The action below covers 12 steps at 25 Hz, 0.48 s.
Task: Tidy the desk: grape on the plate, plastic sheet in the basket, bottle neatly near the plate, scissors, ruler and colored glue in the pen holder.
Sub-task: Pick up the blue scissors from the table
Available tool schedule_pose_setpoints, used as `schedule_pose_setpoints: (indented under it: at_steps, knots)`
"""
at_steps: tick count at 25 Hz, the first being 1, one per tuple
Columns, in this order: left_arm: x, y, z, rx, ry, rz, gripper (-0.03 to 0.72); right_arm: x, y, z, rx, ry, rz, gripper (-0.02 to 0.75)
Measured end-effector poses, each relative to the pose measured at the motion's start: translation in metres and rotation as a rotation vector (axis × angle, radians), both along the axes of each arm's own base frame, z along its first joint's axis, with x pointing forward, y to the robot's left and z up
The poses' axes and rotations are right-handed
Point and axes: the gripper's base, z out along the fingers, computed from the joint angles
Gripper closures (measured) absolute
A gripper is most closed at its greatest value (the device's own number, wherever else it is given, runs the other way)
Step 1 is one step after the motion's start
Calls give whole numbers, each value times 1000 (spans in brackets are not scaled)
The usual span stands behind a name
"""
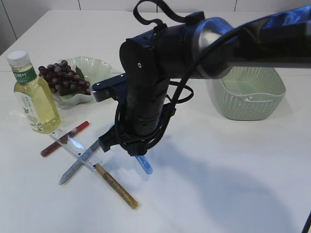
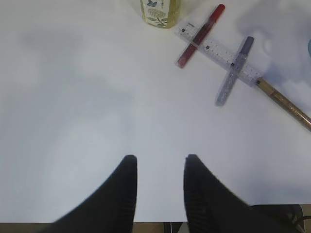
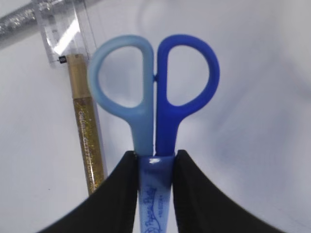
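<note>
- While you look through the right wrist camera, you see the right gripper (image 3: 154, 167) squeezed on the scissors (image 3: 154, 97), with a black finger on each side of the blue body just below the two handle loops.
- Your scissors' loops, one light blue and one dark blue, stick out past the fingers over the white table (image 1: 233, 170).
- You can see the left gripper (image 2: 159, 170) high over a bare part of the table, with its two fingers apart and nothing between them.
- Look toward the left edge of the table: the bottle (image 1: 33, 94) stands upright there.
- Just behind the bottle you see the grape (image 1: 60, 76) lying on the plate (image 1: 95, 68).
- Near the front left of the table, you find the clear ruler (image 1: 77, 148) lying flat.
- You can see a red glue pen (image 1: 64, 138) and a silver glue pen (image 1: 80, 162) crossing the ruler, and a gold glue pen (image 1: 116, 187) at its end.
- Far back on the right side, you see the green basket (image 1: 250, 94).
</note>
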Motion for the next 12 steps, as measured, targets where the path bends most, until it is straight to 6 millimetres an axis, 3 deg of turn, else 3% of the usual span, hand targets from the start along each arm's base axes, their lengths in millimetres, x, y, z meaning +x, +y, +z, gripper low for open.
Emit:
schedule_pose_setpoints:
  at_steps: [6, 12]
  knots:
    - [0, -1, 0, -6, 2, -1, 446, -13, -13, 23, 131, -163, 15, 535]
    - [0, -1, 0, -12, 3, -2, 446, -34, -33, 27, 265, -337, 30, 535]
